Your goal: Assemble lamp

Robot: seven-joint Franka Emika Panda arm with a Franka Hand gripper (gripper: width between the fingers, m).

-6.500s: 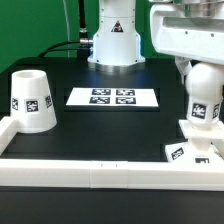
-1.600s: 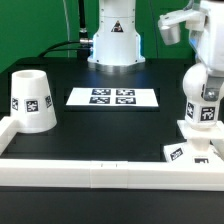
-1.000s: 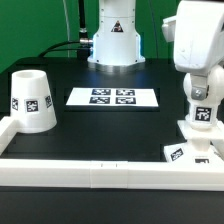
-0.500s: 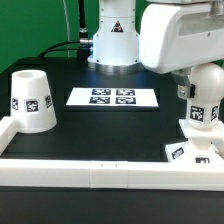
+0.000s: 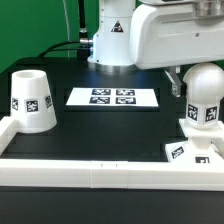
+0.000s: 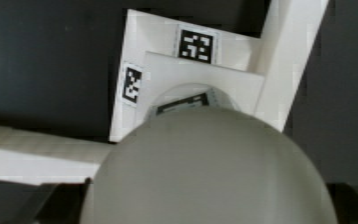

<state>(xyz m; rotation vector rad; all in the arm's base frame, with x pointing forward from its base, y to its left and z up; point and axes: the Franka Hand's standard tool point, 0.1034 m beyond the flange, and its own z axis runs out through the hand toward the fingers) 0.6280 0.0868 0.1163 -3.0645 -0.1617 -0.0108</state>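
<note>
On the exterior view's left, the shade (image 5: 30, 100) sits on the black counter (image 5: 110, 130), next to the long white rail (image 5: 100, 170). It has not moved at all. The marker board (image 5: 112, 97) lies flat in the middle, the same as before.

The big change is the arm (image 5: 170, 35). A moment ago it was over on the exterior view's right and hid the top of the bulb (image 5: 205, 100). Now it has turned but stayed on that side, and I can see the whole round bulb. The tag on the bulb faces a new way too, so I think the bulb got turned. It stands straight up on the small square base (image 5: 188, 152), near the rail on the exterior view's right. To me that means the bulb is in the base now. The shade still has to go on top.

The gripper (image 5: 178, 80) is around the bulb, with a finger on each side of it. I only see one dark bit of it, I think. In the wrist view the bulb (image 6: 202, 165) fills the picture, with the base (image 6: 194, 70) behind it and dark bits of the fingers showing at both bottom corners. The gripper is closed on the bulb, and it touches the bulb.
</note>
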